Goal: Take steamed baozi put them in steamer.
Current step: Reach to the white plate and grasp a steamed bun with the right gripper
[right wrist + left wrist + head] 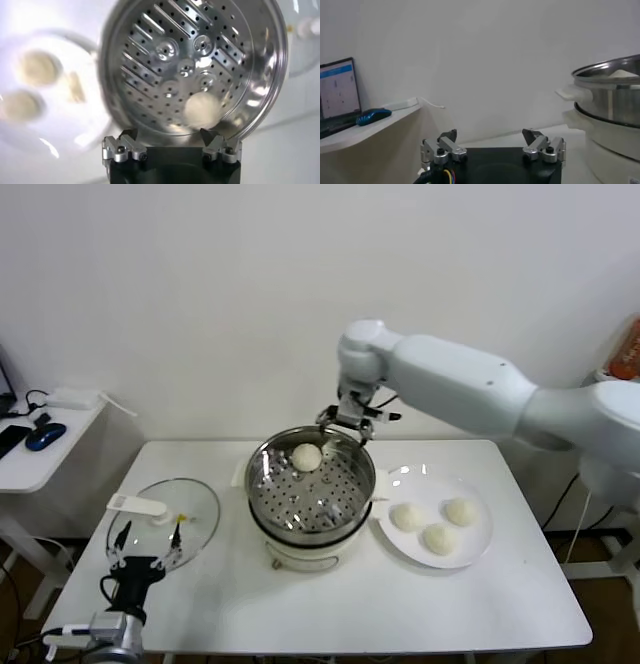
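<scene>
Steamer (311,496): round stainless-steel pot with perforated tray, on a white base, at the centre of the bench (330,604).
Bun in steamer (306,456): one baozi on the tray, near the rim at 12 o'clock; it lies free, with nothing gripping it.
Buns on plate: three baozi (437,538) on the white plate (480,554), at 3 o'clock from the steamer and just beside it.
Right gripper (350,424): above the steamer's far rim at about 1 o'clock; jaws spread wide, empty.
Left gripper (147,540): low at 9 o'clock, over the near edge of the glass lid (195,502); jaws apart, apparently empty.
Side shelf (40,459): carries a blue mouse (45,436).
</scene>
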You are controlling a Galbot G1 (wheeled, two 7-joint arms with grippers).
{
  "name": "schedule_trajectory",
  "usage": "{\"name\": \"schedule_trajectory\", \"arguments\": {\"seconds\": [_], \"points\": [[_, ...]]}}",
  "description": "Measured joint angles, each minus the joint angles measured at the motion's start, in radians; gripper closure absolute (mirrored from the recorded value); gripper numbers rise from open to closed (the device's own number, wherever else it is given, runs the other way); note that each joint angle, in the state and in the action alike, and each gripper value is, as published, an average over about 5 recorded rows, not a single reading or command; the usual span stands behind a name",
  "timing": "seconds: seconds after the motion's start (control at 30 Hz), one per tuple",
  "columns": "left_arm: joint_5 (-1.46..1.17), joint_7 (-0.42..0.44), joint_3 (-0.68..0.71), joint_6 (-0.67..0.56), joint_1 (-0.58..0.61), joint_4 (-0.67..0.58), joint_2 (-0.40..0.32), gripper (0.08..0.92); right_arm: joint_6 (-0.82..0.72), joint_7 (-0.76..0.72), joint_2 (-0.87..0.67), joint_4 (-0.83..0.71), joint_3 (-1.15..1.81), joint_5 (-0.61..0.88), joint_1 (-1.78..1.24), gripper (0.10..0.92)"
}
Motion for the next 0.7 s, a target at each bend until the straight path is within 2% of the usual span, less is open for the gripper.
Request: {"name": "schedule_trajectory", "arguments": {"seconds": [0.17, 0.3, 0.7], "points": [[-0.005, 0.001, 0.001, 0.004, 0.007, -0.016, -0.001, 0.177, -0.144, 0.017, -0.114, 0.014, -0.063, 0.183, 0.022, 0.203], [-0.01, 0.001, 0.003, 0.007, 0.011, -0.029, -0.003, 0.177, -0.242, 0.037, -0.19, 0.014, -0.079, 0.271, -0.002, 0.203], [-0.024, 0.004, -0.01, 0.01, 0.026, -0.056, -0.008, 0.177, -0.403, 0.092, -0.282, -0.013, -0.055, 0.326, -0.16, 0.203]]}}
